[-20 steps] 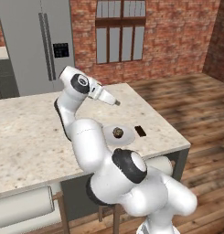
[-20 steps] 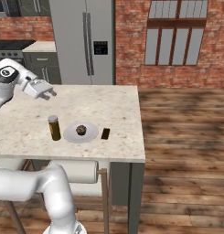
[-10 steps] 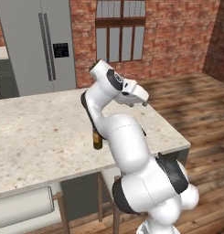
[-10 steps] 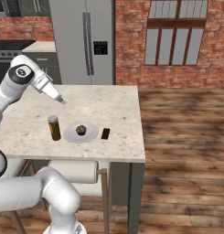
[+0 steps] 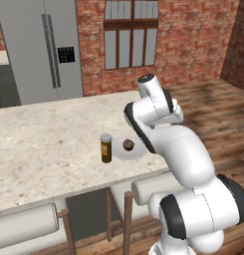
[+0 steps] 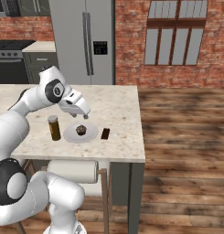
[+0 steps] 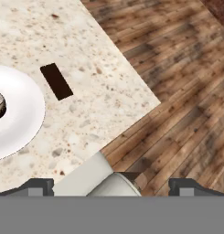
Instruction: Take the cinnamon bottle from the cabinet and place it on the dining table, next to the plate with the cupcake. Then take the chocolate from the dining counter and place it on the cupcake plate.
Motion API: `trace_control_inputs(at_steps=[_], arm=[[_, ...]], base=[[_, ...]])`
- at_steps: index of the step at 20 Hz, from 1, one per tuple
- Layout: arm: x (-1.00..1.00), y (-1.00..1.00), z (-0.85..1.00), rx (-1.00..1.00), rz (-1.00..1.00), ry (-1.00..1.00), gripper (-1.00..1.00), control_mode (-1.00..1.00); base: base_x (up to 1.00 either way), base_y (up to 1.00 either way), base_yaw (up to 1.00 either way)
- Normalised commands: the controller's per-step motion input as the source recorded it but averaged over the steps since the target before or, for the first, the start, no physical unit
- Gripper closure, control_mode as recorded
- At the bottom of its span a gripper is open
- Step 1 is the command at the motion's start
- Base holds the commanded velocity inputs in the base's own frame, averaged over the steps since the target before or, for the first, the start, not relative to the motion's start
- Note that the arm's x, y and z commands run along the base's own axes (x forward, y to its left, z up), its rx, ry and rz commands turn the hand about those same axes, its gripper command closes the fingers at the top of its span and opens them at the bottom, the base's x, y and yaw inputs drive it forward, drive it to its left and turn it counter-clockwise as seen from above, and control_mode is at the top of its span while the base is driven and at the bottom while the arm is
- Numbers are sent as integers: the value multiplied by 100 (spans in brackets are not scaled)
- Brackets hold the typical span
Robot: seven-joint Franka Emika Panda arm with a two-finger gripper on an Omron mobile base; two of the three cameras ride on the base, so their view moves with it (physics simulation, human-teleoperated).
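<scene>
The dining table [image 6: 122,137] is the big beige speckled island with a dark base, and pretty much everything sits near its right-hand end as seen from the right base view. Behind it there's a tall grey fridge [image 6: 83,41] against the brick wall, plus a window [image 6: 177,36] off to the side, and wood flooring [image 6: 186,151] runs past the table's end. A padded stool [image 6: 74,171] is tucked under the near edge. On the tabletop the round white-grey plate [image 6: 74,136] lies flat, with the tiny dark cupcake [image 6: 81,131] sitting on it roughly in the middle. The cinnamon bottle [image 6: 54,128] stands upright just beside the plate, on the side away from the table's end, grey lid on top; from the left base view it looks very close to the plate rim [image 5: 138,152] but I can't tell if it actually touches. The chocolate [image 6: 104,133] lies flat on the stone on the plate's other side, close to the rim but apart from it, which the hand view shows clearly [image 7: 56,81]. The gripper [image 6: 85,116] hangs above the table off to the chocolate's side of the plate, jaws spread wide with nothing between them.
</scene>
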Motion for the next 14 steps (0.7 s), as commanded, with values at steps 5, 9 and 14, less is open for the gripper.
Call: trace_control_inputs(at_steps=[5, 9, 14], arm=[[71, -23, -55, 23, 44, 22, -100, -100], [63, -26, -24, 25, 40, 26, -100, -100], [67, -24, -42, 23, 38, 23, -100, -100]], base=[[0, 0, 0], [0, 0, 0], [0, 0, 0]])
